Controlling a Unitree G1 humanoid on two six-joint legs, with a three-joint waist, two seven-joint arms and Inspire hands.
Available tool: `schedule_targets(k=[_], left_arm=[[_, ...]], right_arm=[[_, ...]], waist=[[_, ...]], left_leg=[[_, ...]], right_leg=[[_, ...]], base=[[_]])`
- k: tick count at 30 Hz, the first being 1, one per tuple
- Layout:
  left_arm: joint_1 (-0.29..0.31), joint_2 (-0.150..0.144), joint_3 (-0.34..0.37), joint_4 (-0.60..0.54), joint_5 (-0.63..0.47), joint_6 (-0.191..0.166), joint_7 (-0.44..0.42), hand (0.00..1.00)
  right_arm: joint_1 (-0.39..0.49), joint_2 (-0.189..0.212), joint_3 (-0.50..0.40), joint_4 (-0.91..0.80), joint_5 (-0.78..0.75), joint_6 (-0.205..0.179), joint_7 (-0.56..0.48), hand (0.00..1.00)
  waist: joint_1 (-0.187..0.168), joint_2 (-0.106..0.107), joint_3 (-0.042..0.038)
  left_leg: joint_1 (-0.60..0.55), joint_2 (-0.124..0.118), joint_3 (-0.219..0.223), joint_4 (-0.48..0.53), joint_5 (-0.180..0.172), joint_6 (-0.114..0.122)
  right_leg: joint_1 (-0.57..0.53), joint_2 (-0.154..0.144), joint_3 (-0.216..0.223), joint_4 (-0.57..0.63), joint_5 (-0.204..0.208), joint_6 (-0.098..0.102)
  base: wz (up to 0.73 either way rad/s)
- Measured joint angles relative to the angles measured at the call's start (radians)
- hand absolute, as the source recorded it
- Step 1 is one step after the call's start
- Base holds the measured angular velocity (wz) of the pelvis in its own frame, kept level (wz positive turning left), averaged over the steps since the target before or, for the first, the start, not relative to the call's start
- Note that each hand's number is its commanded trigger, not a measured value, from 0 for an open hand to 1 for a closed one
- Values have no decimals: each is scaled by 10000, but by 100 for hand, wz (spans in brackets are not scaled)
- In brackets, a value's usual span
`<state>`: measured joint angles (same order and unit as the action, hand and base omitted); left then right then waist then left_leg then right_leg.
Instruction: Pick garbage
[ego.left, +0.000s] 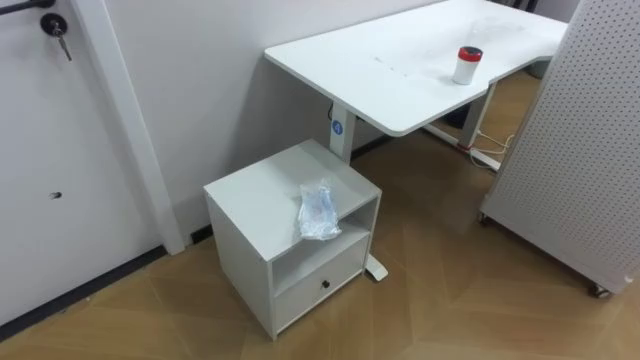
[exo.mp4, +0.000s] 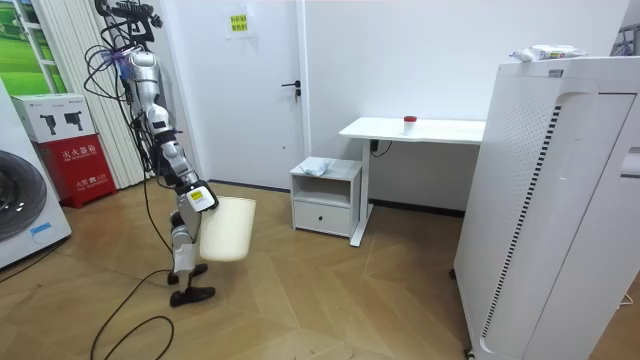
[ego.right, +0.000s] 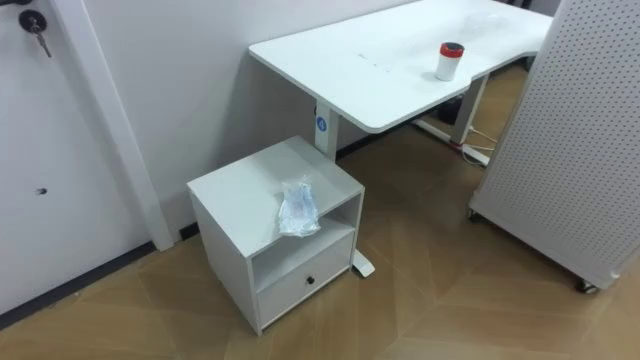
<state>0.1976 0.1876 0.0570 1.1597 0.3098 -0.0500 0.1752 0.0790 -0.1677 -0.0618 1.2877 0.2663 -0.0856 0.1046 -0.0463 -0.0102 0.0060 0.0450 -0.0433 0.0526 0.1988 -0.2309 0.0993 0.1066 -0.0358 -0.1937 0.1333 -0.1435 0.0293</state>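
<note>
A crumpled clear plastic bag (ego.left: 319, 212) lies on top of a small white cabinet (ego.left: 255, 195), near its front right edge. The bag (exo.mp4: 317, 166) also shows on the cabinet in the room view. A small white container with a red cap (ego.left: 467, 65) stands on the white desk (ego.left: 400, 60) behind. In the room view I stand on the wooden floor about a metre from the cabinet, facing it. A cream bin (exo.mp4: 227, 228) hangs in front of my body, with my right hand (exo.mp4: 200, 197) at its upper rim.
The cabinet has an open shelf and a drawer (ego.left: 320, 285) below. A white perforated panel on wheels (ego.left: 580, 150) stands right of the desk. A door with a key (ego.left: 55, 25) is to the left. A washing machine (exo.mp4: 20, 210) and a red box (exo.mp4: 75, 165) stand behind me.
</note>
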Motion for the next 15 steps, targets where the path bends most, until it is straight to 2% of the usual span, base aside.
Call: schedule_targets(k=[15], left_arm=[[143,-1,2,-7,206,67,40,0]], right_arm=[[14,-2,2,-23,-3,-2,-82,100]], waist=[[3,32,-2]], left_leg=[[1,-4,-1,0,0,0]], right_leg=[[4,-1,-6,1,-6,2]], base=[[0]])
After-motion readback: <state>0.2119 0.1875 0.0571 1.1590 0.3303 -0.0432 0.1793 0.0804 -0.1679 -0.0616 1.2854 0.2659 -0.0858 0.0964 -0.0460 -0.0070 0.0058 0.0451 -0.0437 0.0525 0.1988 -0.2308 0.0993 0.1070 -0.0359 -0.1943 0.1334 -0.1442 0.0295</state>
